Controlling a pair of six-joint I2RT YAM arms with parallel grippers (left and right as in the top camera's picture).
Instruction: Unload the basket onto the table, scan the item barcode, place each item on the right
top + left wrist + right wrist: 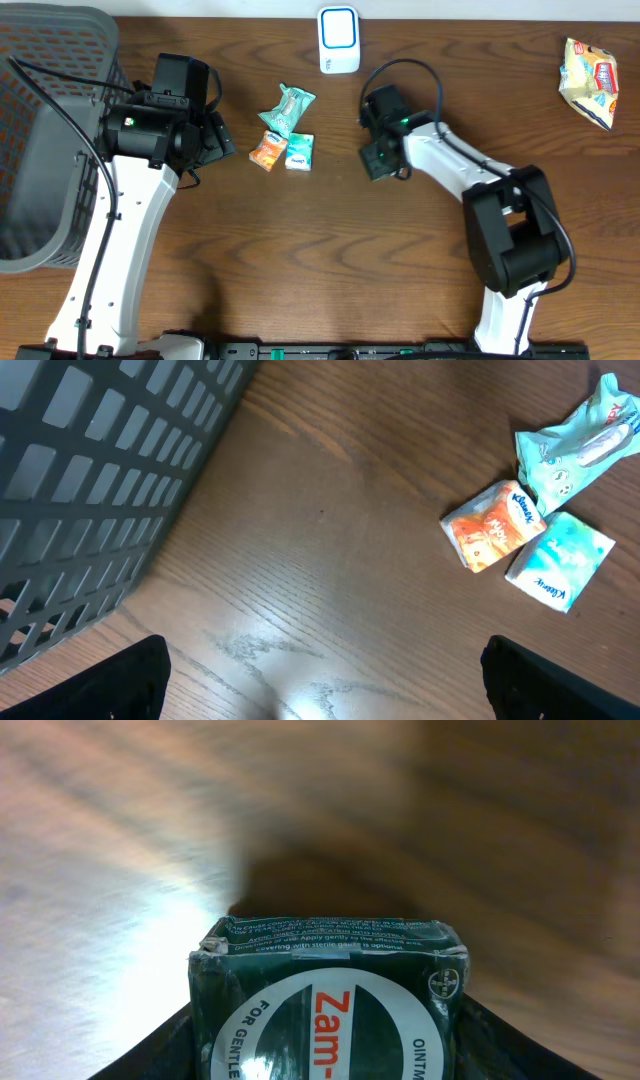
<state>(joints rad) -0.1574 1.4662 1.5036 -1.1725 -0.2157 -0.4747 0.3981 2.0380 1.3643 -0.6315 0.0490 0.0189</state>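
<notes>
The item is a dark green ointment box with a white round label reading "Zam-". It sits between my right gripper's fingers, which press against both of its sides. In the overhead view the box is at the table's middle, held by the right gripper. The white and blue barcode scanner stands at the table's back edge, beyond the box. My left gripper hangs open over bare wood, left of the small packets, with nothing between its fingers.
An orange tissue pack, a teal tissue pack and a teal wrapper lie left of centre. A grey basket fills the far left. A yellow snack bag lies at the back right.
</notes>
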